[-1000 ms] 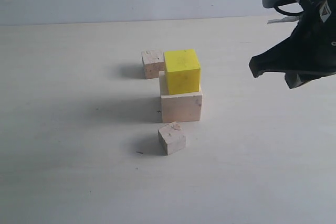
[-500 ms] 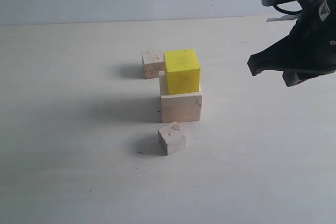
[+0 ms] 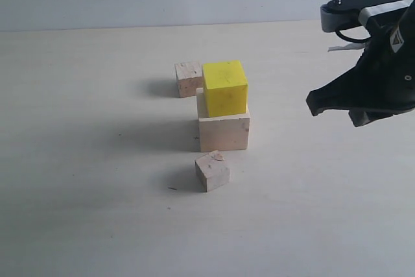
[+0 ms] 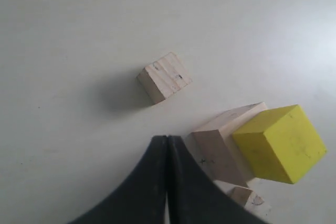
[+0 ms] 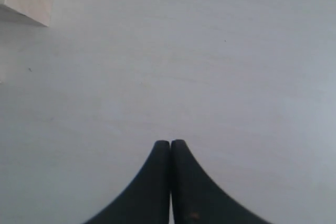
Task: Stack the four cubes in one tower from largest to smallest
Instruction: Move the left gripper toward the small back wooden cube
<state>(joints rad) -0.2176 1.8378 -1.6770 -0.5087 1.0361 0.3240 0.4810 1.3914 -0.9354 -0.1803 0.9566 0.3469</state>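
Now, your table (image 3: 78,212) carries all 4 cubes near its middle. Your right gripper (image 5: 170,141) hangs over bare table well to the right of them, fingers pressed together on nothing. Your left gripper (image 4: 167,138) hovers high at the far left, fingers likewise pressed together and empty. The large pale wood cube (image 3: 224,132) sits on the table with the yellow cube (image 3: 225,87) on top, set toward its right edge. The rear small cube (image 3: 188,78) stands behind and left of that stack, not touching it. The front small cube (image 3: 212,170) lies just before it, apart.
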